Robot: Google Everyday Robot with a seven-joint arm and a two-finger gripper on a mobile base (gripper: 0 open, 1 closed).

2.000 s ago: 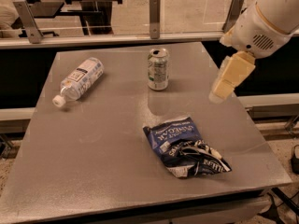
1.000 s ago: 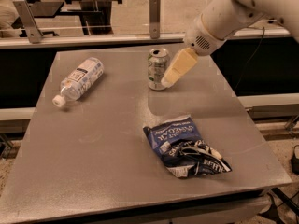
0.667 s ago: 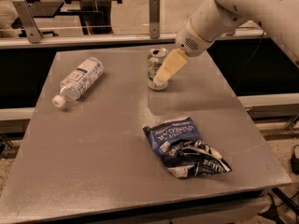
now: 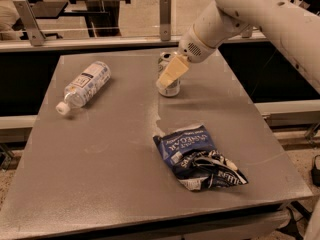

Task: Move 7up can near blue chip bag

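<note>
Since two seconds ago, the gripper has been swung in from the right edge of the table and is now seen laid across the front of the 7up can, overlapping its upper half. The can, the blue chip bag and the plastic bottle have not been shifted. Whether the gripper is open, closed or already clamped on the can cannot be told from this view.

The can is stood upright at about 12 o'clock on the table, near the far edge. The bag is lain crumpled at about 5 o'clock from the can and well apart from it. The bottle is lain on its side at about 9 o'clock from the can (too far off to be disturbed).

Several failures can be foreseen. If the can is met on one side only before a hold is made, it is likely to be tipped, and a fallen can would be rolled easily, perhaps toward the far edge at 12 o'clock. If it is taken too high, near the shiny rim, it may be let slip or be swung during the carry. At the drop-off, the bag's wrinkled foil edge is the hazard: a can set down partly on it would be left tilted and could topple. A low carry path toward 5 o'clock might also cause the bag to be brushed and pushed away.
</note>
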